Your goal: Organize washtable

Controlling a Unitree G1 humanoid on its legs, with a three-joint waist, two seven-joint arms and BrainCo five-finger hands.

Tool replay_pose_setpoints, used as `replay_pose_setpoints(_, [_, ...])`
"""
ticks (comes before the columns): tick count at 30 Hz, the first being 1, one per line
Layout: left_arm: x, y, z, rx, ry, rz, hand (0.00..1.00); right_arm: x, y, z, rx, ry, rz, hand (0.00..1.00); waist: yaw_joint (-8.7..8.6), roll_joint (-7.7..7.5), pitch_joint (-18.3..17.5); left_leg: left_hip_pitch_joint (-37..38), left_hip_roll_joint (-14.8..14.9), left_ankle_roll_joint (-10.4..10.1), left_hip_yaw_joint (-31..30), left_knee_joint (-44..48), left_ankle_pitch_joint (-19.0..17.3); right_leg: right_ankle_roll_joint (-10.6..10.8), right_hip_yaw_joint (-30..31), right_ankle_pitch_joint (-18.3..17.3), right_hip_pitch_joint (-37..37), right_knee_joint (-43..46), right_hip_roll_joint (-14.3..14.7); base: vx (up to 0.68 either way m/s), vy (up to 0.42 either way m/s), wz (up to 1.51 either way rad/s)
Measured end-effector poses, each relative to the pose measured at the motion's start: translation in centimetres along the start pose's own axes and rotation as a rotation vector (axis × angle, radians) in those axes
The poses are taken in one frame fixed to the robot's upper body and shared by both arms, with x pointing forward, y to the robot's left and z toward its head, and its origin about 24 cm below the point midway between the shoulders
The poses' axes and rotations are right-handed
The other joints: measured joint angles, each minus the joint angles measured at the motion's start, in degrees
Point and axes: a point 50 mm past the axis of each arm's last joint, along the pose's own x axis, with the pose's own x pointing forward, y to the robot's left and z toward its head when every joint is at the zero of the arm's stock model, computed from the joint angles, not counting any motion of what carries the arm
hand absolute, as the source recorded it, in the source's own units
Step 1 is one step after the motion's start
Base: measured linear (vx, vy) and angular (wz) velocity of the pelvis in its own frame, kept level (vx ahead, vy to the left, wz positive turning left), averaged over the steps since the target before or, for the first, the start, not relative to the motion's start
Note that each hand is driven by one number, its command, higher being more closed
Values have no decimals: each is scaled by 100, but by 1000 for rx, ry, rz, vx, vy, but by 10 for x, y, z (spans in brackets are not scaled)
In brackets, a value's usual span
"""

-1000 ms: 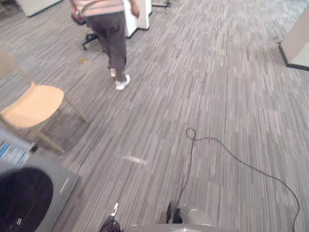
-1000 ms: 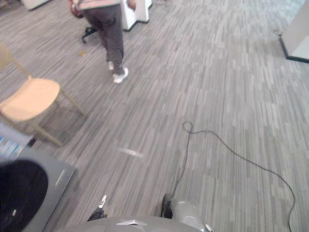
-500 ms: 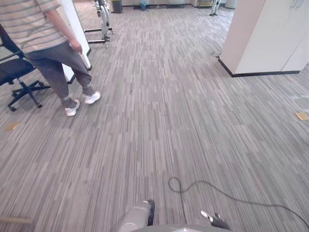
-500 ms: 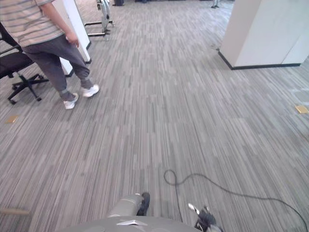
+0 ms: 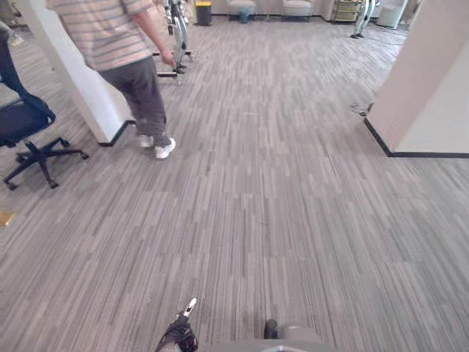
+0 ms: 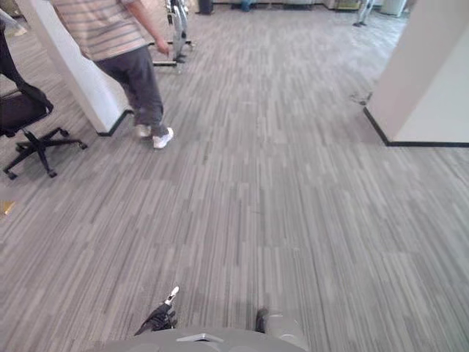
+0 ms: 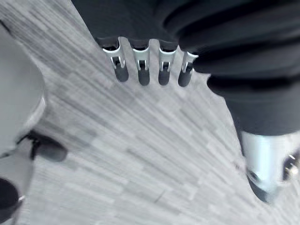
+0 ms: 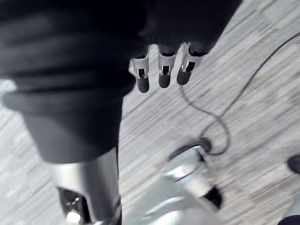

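As the arms hang low, the left hand (image 7: pixel 143 70) and right hand (image 8: pixel 164 75) hold nothing, their fingers (image 7: pixel 121 70) straight and apart above the carpet (image 5: pixel 278 220). Further off, a person (image 5: pixel 124 59) walks past a white column (image 5: pixel 73 81), with an office chair (image 5: pixel 26 125) beside it. Where the table stands I cannot tell. Stepping on blindly could carry the robot away from it or into the person. Since a second ago the whole view has moved forward: the grey basin top and the beige chair are gone.
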Motion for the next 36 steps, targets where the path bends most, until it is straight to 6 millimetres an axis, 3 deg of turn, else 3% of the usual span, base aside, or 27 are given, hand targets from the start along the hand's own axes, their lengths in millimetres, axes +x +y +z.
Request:
replay_pose_setpoints(2, [-3, 11, -4, -1, 5, 18, 0, 4, 17, 16, -23, -42, 42, 0, 125, -90, 50, -751, 141, 398, 433, 811, -345, -277, 230, -354, 866, -464, 131, 152, -113, -38])
replay_pose_setpoints(3, [-2, 11, 1, 15, -11, 12, 0, 6, 27, 26, -27, -63, 63, 0, 235, -106, 78, -1317, 69, 359, 544, 650, -665, -167, 314, -513, 1242, -694, 129, -66, 38, -19])
replay_pose_setpoints(4, [-1, 11, 4, 13, -21, 10, 0, 8, 32, 32, -25, -71, 70, 0, 313, -123, 139, -1452, -28, 316, 547, 218, -811, -182, 369, -573, 1438, -753, 103, -181, 114, -38])
replay_pose_setpoints(6, [-1, 14, 6, 44, -32, 12, 0, 10, 53, 52, -40, -116, 118, 0, 527, -166, 274, -1743, -185, 330, 765, -1551, -1042, -74, 651, -878, 1833, -768, -46, -318, 176, -75])
replay_pose_setpoints(8, [-8, 29, -11, 38, 9, 49, 0, 8, 77, 72, -78, -198, 184, 0, 569, -57, 217, -1961, -69, 73, 664, -4346, -476, -11, 959, -1383, 2223, -925, -79, -93, 143, -70])
replay_pose_setpoints(9, [-10, 33, -15, 36, 22, 61, 0, 8, 78, 71, -89, -195, 188, 0, 580, -40, 199, -2069, -37, 80, 631, -4540, -398, 42, 987, -1492, 2348, -963, -87, 430, 69, -37])
replay_pose_setpoints(10, [-16, 48, -28, 36, 67, 104, 0, 8, 78, 55, -109, -143, 189, 0, 670, -231, 102, -2129, -122, 131, 906, -4199, 67, 97, 1080, -1753, 2625, -851, -303, 667, 40, -48])
replay_pose_setpoints(11, [-24, 62, -45, 36, 129, 141, 0, 7, 76, 42, -125, -109, 191, 0, 687, -380, -72, -2057, -194, 252, 1194, -4064, 524, 191, 1250, -1866, 2434, -78, -437, 784, 30, -45])
replay_pose_setpoints(12, [-27, 66, -50, 15, 149, 158, 0, 7, 76, 39, -120, -104, 191, 0, 656, -450, -124, -1994, -236, 319, 1236, -4043, 606, 292, 1291, -1807, 2192, 554, -492, 811, 46, -31])
replay_pose_setpoints(13, [-25, 72, -44, 42, 141, 165, 0, 6, 75, 31, -102, -84, 188, 0, 643, -591, -131, -1680, -461, 490, 1326, -4174, 479, 944, 1400, -1352, 1621, 2040, -625, 780, 62, 21])
replay_pose_setpoints(14, [-23, 73, -38, 78, 135, 159, 0, 5, 72, 27, -98, -71, 183, 0, 525, -719, -78, -1288, -694, 598, 1232, -4369, 375, 1548, 1572, -393, 1155, 3301, -631, 701, 63, 41])
replay_pose_setpoints(15, [-22, 75, -34, 99, 131, 157, 0, 6, 71, 27, -94, -68, 182, 0, 464, -731, -30, -1087, -779, 635, 1151, -4413, 317, 1659, 1562, -181, 992, 3751, -641, 497, 41, 75])
replay_pose_setpoints(16, [-21, 74, -34, 106, 138, 151, 0, 6, 66, 27, -77, -68, 170, 0, 312, -642, 4, -700, -853, 735, 959, -4467, 202, 1452, 1206, -236, 713, 4328, -737, 292, 45, 66])
replay_pose_setpoints(17, [-19, 68, -34, 116, 143, 133, 0, 7, 59, 27, -60, -69, 155, 0, 286, -575, 35, -253, -828, 797, 804, -4585, 64, 1090, 851, -504, 497, 4437, -845, 236, 25, 54])
replay_pose_setpoints(19, [-19, 66, -35, 110, 145, 124, 0, 7, 55, 29, -42, -72, 144, 0, 303, -450, 59, 351, -698, 834, 688, -5012, -40, 771, 514, -962, 223, 3692, -907, 32, 31, 18])
replay_pose_setpoints(20, [-19, 66, -35, 99, 144, 126, 0, 7, 55, 29, -38, -74, 145, 0, 314, -441, 57, 470, -653, 837, 649, -5114, -106, 747, 436, -1077, 119, 3294, -900, -146, 52, 23])
replay_pose_setpoints(21, [-20, 67, -37, 51, 142, 142, 0, 7, 55, 30, -24, -81, 145, 0, 298, -437, 60, 682, -535, 805, 536, -5123, -349, 770, 289, -1136, -50, 1796, -843, -155, 45, 26])
replay_pose_setpoints(23, [-20, 68, -38, 13, 142, 157, 0, 7, 54, 29, -12, -79, 140, 0, 297, -438, 59, 778, -500, 757, 438, -5065, -508, 837, 272, -998, -59, 750, -803, -96, -2, 31])
replay_pose_setpoints(24, [-22, 69, -40, -27, 141, 172, 0, 7, 54, 28, -8, -75, 140, 0, 312, -463, 50, 912, -499, 678, 371, -5023, -650, 790, 281, -475, -51, -164, -789, 5, -73, 33])
replay_pose_setpoints(25, [-22, 70, -41, -46, 138, 180, 0, 6, 57, 26, -10, -70, 145, 0, 313, -482, 44, 961, -507, 604, 365, -5015, -716, 770, 277, -200, -36, -377, -798, 22, -72, 25])
replay_pose_setpoints(26, [-22, 72, -43, 12, 164, 174, 0, 9, 49, 25, -44, -33, 122, 0, 232, -485, -38, 1097, -178, 383, 111, -5168, -955, 851, 39, 460, 836, -1545, -670, 19, -30, 7])
replay_pose_setpoints(36, [-22, 72, -42, 15, 161, 188, 0, 9, 48, 25, -44, -32, 121, 0, 221, -514, -20, 1038, -181, 383, -48, -5261, -948, 847, -73, 457, 843, -1666, -667, -3, -6, 7])
